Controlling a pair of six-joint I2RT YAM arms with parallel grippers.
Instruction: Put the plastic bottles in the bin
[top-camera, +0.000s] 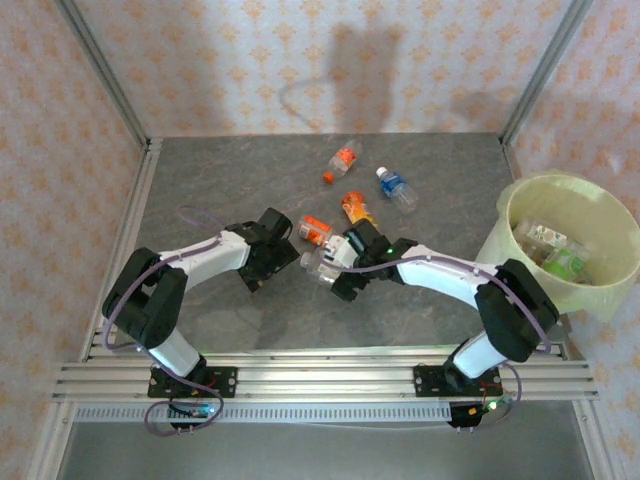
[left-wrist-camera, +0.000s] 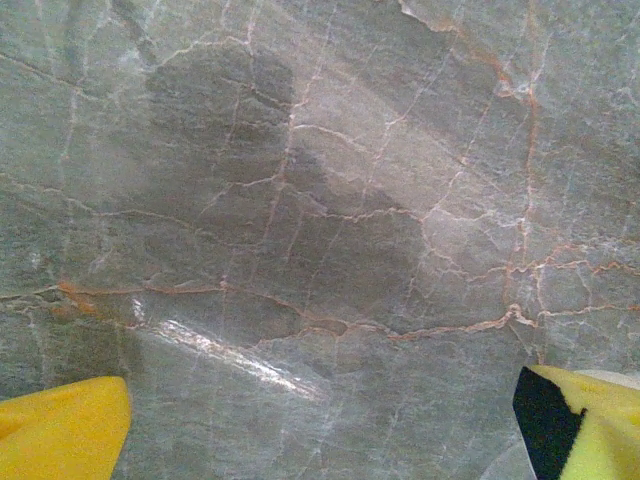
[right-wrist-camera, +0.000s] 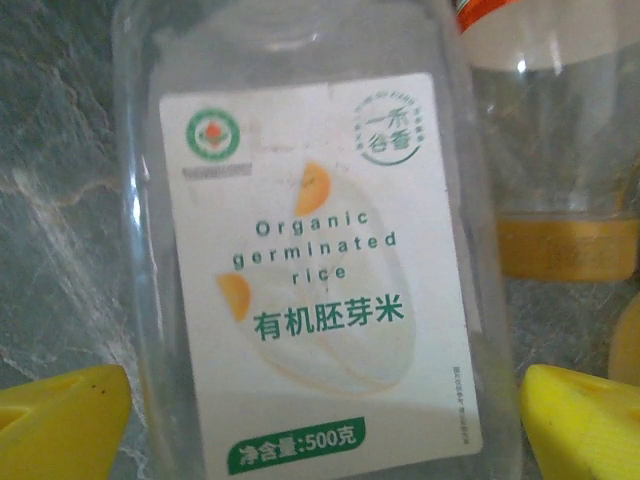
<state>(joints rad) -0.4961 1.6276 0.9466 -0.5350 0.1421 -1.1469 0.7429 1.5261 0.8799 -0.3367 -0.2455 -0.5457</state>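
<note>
Grey veined stone forms the bench, boxed in by peach patterned walls, and the bin sits at the right edge of the top view, a translucent bag folded over its rim. I judge the step in hand to be a pick-up. My right gripper is low at the centre of the frame with a clear bottle at its tip. In the right wrist view that white-labelled clear bottle lies between the two yellow fingers, which stand wide apart on either side and are not clamped on it. My left gripper, just left of centre, is likewise spread wide and holds nothing, with stone between its fingers. Next I would close the right jaws on the bottle's body, firmly enough for thin, slick plastic without squeezing it out of the grip. Then I would lift it and swing right over the rim before releasing. I count five plastic bottles on the bench:
- the clear one
- an orange-labelled one just above and beside it
- another orange one right of that
- a third orange one at top centre
- a blue-labelled one at top centre

Inside the bin I make out at least two bottles, too jumbled to count surely. There is one bin and two grippers.
</note>
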